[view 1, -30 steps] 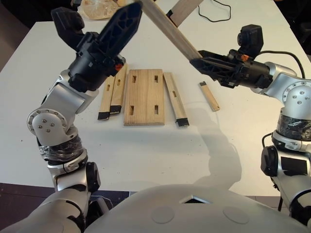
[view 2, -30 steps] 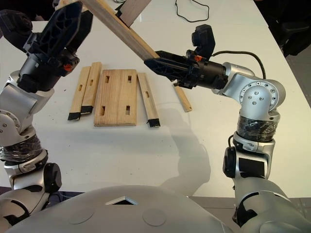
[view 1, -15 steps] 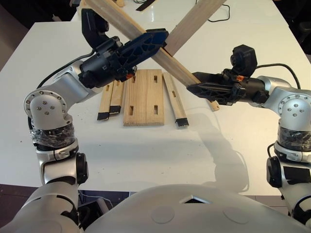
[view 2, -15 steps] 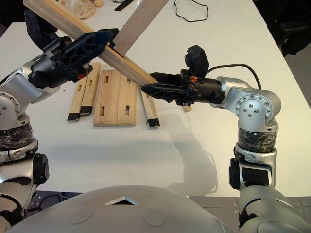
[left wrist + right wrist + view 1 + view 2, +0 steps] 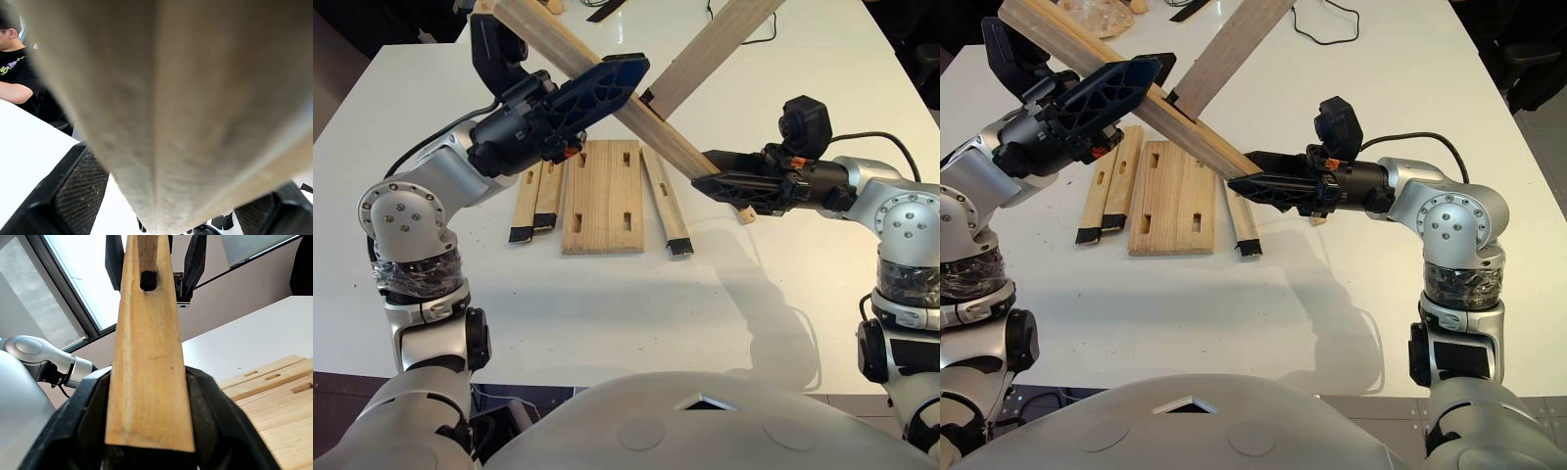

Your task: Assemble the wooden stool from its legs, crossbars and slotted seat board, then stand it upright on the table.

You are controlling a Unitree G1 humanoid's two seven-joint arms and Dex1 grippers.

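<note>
Leg (image 5: pixel 666 142) in left gripper (image 5: pixel 628 76), right gripper (image 5: pixel 703 180)

Your right pincer (image 5: pixel 146 401) sits in the foreground, its two black fingers (image 5: pixel 93 421) pressed against the sides of a wooden leg (image 5: pixel 146 347). The leg runs straight away from the camera through the middle of the frame. At its far end a dark hole (image 5: pixel 148 280) takes the tip of a second stick (image 5: pixel 147 249), and the left pincer (image 5: pixel 154 262) flanks the leg there. Beside your pincer, on the white tabletop (image 5: pixel 234 347), lie the seat board (image 5: pixel 283 431) and two slotted strips (image 5: pixel 264 377), touching side by side.
</note>
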